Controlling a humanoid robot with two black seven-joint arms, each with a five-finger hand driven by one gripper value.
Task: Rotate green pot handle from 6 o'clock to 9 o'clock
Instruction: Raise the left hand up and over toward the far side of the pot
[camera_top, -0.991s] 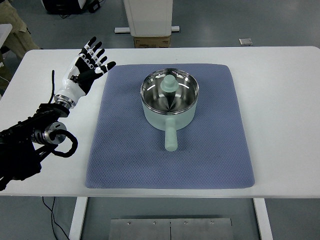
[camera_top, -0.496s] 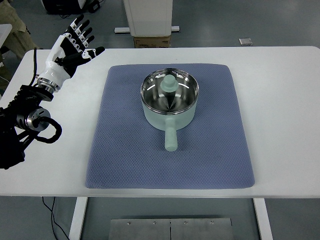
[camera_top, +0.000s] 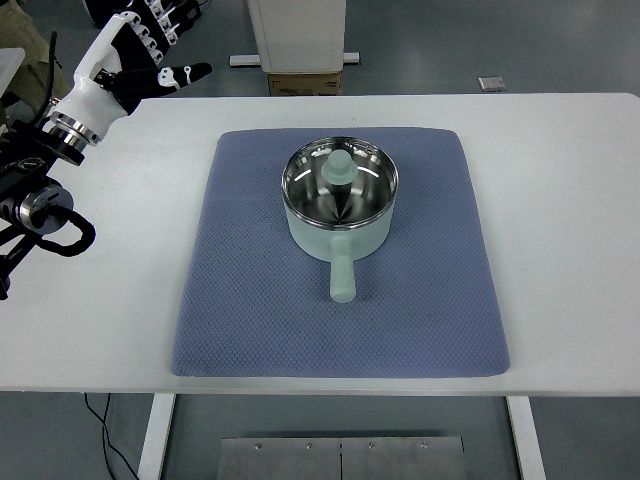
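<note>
pot (camera_top: 339, 197): sits mid-mat (camera_top: 250, 300), handle (camera_top: 342, 275) pointing at 6
left hand (camera_top: 125, 55): fingers spread, empty, far up-left of pot
tip: probably push the handle's end sideways, gently

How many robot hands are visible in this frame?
1. The left hand is at the top-left corner, fingers spread, well away from the pot on the mat. The right hand is out of view.

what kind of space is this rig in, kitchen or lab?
Likely a robotics lab or test bay, not a kitchen: a plain white table on a grey concrete floor, and one green pot staged on a blue mat.
</note>
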